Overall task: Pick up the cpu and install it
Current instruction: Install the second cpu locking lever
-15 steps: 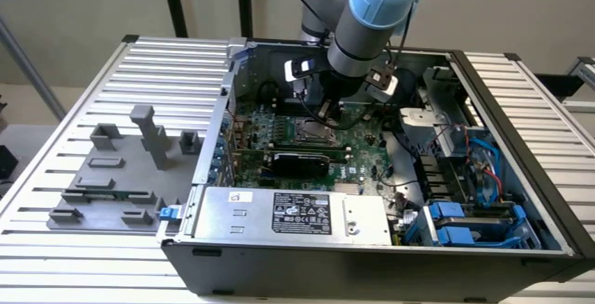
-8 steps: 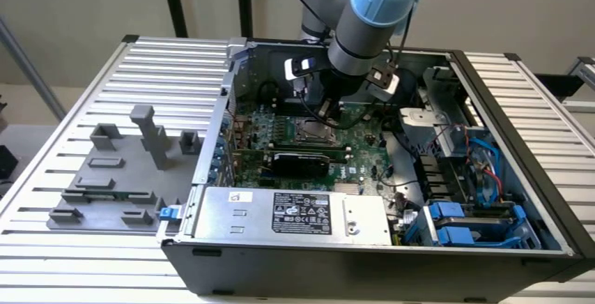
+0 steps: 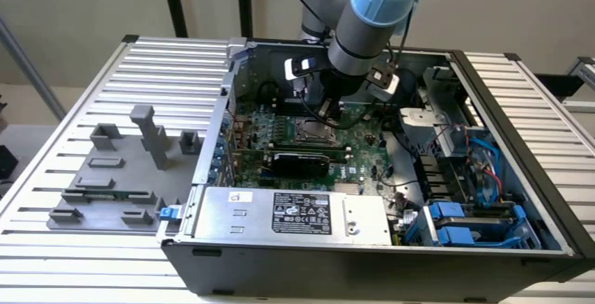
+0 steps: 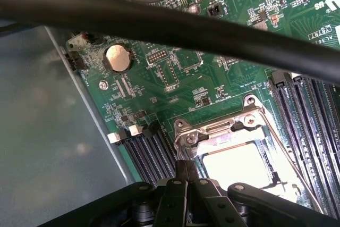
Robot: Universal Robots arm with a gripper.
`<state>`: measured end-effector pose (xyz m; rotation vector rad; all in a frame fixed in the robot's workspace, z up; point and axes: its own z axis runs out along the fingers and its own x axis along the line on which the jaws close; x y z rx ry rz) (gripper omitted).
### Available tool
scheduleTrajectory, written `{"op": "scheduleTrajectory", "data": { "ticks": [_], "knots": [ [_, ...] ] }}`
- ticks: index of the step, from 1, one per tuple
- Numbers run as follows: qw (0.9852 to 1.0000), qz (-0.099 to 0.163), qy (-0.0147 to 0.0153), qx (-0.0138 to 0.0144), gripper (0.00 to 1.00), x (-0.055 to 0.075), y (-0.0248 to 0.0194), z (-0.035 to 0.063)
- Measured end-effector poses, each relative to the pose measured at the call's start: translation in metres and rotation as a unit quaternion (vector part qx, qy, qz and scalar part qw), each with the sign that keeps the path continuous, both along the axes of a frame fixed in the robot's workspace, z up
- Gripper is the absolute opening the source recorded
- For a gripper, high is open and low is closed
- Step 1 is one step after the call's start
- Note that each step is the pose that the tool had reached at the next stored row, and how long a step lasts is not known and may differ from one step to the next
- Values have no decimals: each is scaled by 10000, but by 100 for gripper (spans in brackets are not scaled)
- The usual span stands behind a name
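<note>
The cpu (image 4: 240, 166), a pale flat square, lies inside the metal socket frame (image 4: 215, 129) on the green motherboard (image 4: 175, 78). My gripper (image 4: 186, 169) is shut, its two dark fingers pressed together with nothing seen between them. Their tips sit at the cpu's near edge; I cannot tell whether they touch it. In the exterior view the gripper (image 3: 322, 117) reaches down into the open computer case (image 3: 372, 255), just above the socket (image 3: 311, 132); the cpu itself can be seen there below the gripper.
A thick black cable (image 4: 159, 22) crosses close to the wrist camera. Memory slots (image 4: 313, 115) flank the socket. Power supply (image 3: 288, 212) and blue drive bays (image 3: 465, 224) fill the case's front. Grey fixture blocks (image 3: 121, 171) stand on the slatted table at the exterior view's left.
</note>
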<state>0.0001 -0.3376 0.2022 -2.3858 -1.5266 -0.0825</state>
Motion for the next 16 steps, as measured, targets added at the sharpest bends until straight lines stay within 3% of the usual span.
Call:
{"op": "scheduleTrajectory", "data": {
  "ticks": [16],
  "knots": [
    [10000, 0, 0, 0, 11, 0, 0, 0]
  ]
}}
